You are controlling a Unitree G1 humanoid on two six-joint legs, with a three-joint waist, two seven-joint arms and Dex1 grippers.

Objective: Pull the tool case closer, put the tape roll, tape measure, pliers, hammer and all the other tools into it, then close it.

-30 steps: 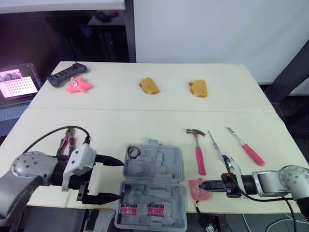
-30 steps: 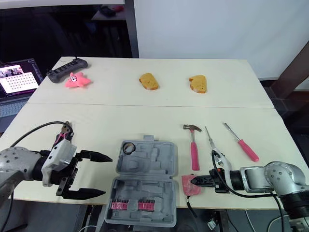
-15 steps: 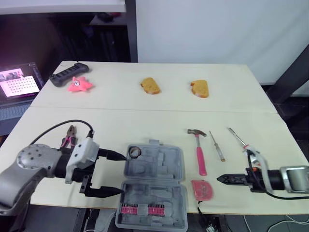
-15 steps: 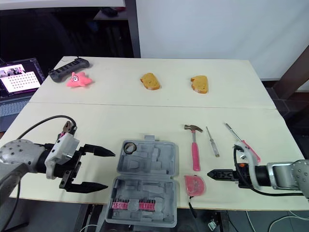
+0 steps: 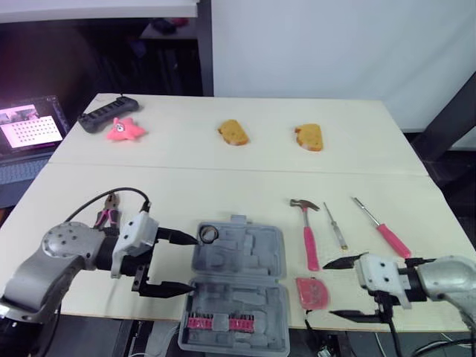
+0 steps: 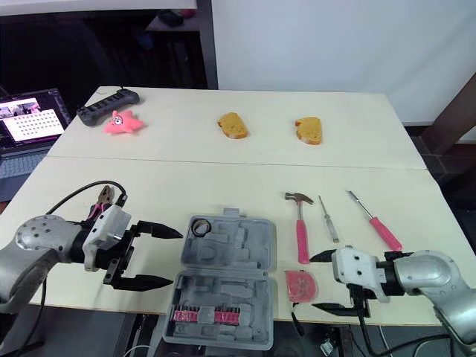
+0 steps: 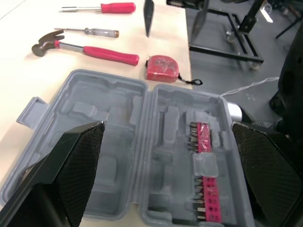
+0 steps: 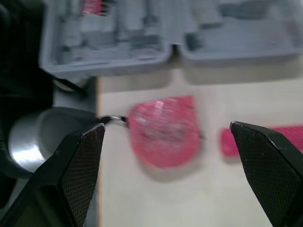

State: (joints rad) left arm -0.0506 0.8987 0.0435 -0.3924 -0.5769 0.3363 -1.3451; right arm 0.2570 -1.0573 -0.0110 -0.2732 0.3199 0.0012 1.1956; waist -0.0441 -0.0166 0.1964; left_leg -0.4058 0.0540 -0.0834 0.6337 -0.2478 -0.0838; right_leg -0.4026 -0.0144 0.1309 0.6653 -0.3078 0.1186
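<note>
The grey tool case [image 5: 239, 286] lies open at the table's front edge, with a tape roll [image 5: 207, 234] in its far left corner and pink bits in the near half. My left gripper [image 5: 193, 262] is open, its fingertips at the case's left side. Pliers [image 5: 106, 218] lie behind that arm. A pink tape measure [image 5: 310, 291] lies right of the case, just ahead of my open right gripper [image 5: 329, 288]. Farther back lie the pink-handled hammer [image 5: 306, 234], a small screwdriver [image 5: 336, 227] and a red screwdriver [image 5: 383, 230]. The right wrist view has the tape measure [image 8: 163, 132] between the fingers.
Two bread slices [image 5: 233, 133] [image 5: 309, 137], a pink star toy [image 5: 123, 129] and a black power strip [image 5: 104, 114] sit on the far half of the table. A laptop [image 5: 30, 130] stands off the left edge. The case reaches the table's front edge.
My right gripper, shut with its tips at the tape measure, drew back to the right, then opened and now faces it. The left gripper edged closer to the case.
</note>
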